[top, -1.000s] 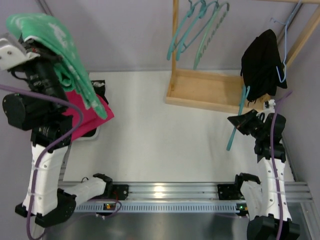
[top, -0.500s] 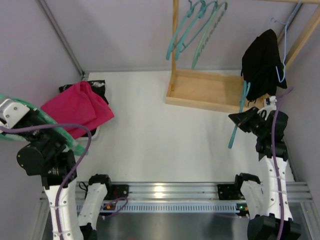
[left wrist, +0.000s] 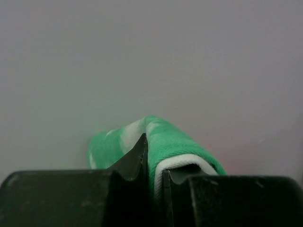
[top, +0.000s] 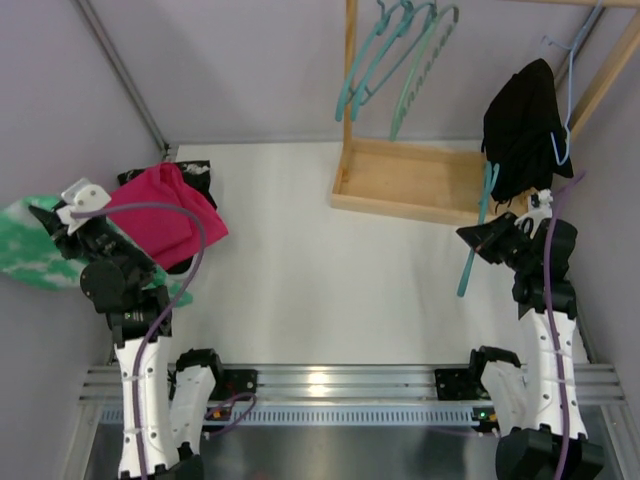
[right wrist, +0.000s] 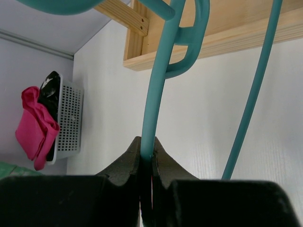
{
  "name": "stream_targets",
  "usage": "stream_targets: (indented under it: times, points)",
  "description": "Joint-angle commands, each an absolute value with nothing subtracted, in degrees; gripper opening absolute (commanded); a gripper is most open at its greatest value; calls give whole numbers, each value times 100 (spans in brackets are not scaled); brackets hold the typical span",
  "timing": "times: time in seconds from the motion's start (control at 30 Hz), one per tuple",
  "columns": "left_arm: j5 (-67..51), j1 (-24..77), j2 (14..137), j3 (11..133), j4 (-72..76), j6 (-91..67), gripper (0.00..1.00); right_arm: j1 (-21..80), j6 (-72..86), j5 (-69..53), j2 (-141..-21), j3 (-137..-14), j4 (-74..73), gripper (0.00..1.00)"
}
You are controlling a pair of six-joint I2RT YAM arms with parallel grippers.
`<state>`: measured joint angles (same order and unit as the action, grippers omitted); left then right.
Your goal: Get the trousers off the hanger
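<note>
The mint-green trousers with white blotches hang bunched at the far left, against the left wall and off the table. My left gripper is shut on them. In the left wrist view a fold of the trousers with a white hem is pinched between the jaws of that gripper. The teal hanger is bare and stands tilted at the right side of the table. My right gripper is shut on it. The right wrist view has the hanger's bar clamped at the gripper's tips.
A wooden rack at the back right carries several teal hangers. A black garment hangs on a pale-blue wire hanger. Magenta cloth drapes over a perforated basket at the left. A metal rail runs along the near edge.
My left arm has swung down and toward the near side with the trousers, along the left wall. The right arm and the hanger have barely moved.
</note>
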<state>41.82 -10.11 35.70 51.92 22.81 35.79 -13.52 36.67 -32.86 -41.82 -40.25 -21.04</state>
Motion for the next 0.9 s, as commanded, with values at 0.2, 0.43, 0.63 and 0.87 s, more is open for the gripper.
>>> stream_targets:
  times: [0.2, 0.43, 0.63, 0.87]
  points:
    - [2989, -1055, 5498, 5141, 4622, 3569, 0, -1327, 3437, -3322, -4271, -4473, -1951, 0]
    - [2268, -1055, 7074, 5229, 4641, 3103, 0, -1327, 3419, -3357, -4315, -4623, -1934, 0]
    - [1547, -1046, 7865, 5221, 3458, 2445, 0, -1318, 3279, -3437, -4351, -4851, -2100, 0]
    - [959, -1055, 8077, 5458, 1445, 1820, 10, -1327, 3155, -3594, -4254, -5290, -2285, 0]
